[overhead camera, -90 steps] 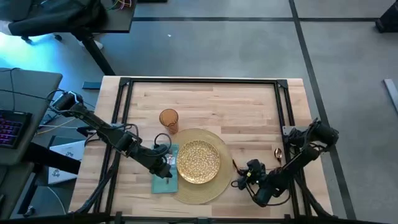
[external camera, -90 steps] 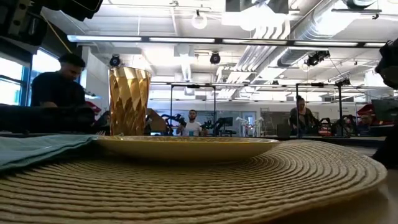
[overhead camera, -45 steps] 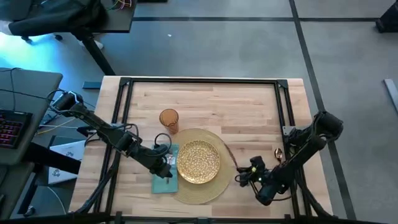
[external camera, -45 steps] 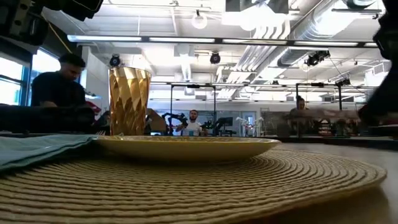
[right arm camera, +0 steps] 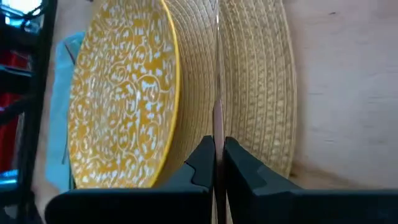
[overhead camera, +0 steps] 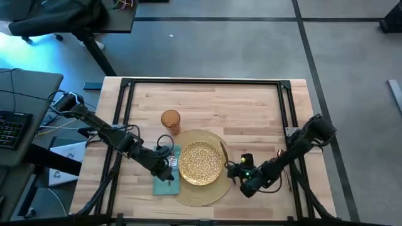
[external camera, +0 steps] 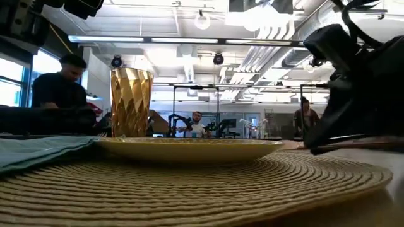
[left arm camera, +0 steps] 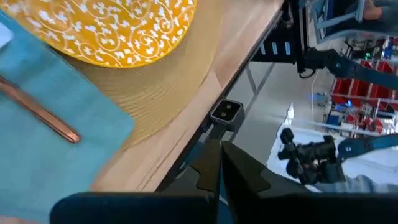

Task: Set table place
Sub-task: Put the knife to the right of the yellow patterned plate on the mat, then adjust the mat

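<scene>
I see bare table (overhead camera: 251,107) across the far side beyond the glass, open to pass. Nearer in, it is crowded: placemat (overhead camera: 202,191) with plate (overhead camera: 200,163), glass (overhead camera: 170,120) at its far left, napkin (overhead camera: 167,182) on its left. Left gripper (overhead camera: 168,167) sits over the napkin, blocking that side. Right gripper (overhead camera: 233,171) closes off the mat's right edge. Spoon (overhead camera: 281,154) lies right of it.
</scene>
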You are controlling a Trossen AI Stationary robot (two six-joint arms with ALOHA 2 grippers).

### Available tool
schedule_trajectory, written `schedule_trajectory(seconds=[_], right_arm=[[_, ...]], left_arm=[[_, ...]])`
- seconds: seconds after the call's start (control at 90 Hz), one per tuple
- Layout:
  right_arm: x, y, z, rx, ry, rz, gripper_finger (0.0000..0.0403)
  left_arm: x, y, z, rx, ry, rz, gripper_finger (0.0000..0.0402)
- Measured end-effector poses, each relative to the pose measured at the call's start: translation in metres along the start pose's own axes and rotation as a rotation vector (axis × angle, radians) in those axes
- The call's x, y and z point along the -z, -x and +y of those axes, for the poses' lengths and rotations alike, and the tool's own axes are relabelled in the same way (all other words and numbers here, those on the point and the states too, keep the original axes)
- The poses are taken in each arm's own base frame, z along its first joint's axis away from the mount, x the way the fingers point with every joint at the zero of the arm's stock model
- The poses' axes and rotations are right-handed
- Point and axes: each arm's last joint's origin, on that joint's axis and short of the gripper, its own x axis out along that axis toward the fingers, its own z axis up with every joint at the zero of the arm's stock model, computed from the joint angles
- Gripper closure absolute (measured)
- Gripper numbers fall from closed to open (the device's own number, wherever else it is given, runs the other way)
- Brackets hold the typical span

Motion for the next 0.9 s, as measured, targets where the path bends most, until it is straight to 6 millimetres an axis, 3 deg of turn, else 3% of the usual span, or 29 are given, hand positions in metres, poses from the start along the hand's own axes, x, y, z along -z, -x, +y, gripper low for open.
schedule_trajectory(seconds=[0.289, 0.544, 0.733, 0.9], right_arm=[[-0.012, -0.017, 0.01, 0.03, -0.037, 0.054, 0.0393], [-0.013, -0.02, 0.013, 0.068, 0.002, 0.151, 0.0302], [-0.018, -0.01, 0.015, 0.097, 0.141, 0.199, 0.0236], [-0.046, 0.013, 0.014, 0.251, 0.277, 0.216, 0.0219]], left_arm=[[0.0, 0.0, -0.002, 0.022, -0.06, 0.011, 0.0401], [0.0, 0.0, -0.002, 0.023, -0.088, 0.01, 0.0401], [0.0, 0.0, -0.002, 0.026, -0.089, 0.007, 0.0401], [0.0, 0.0, -0.003, 0.032, -0.09, -0.002, 0.0401]])
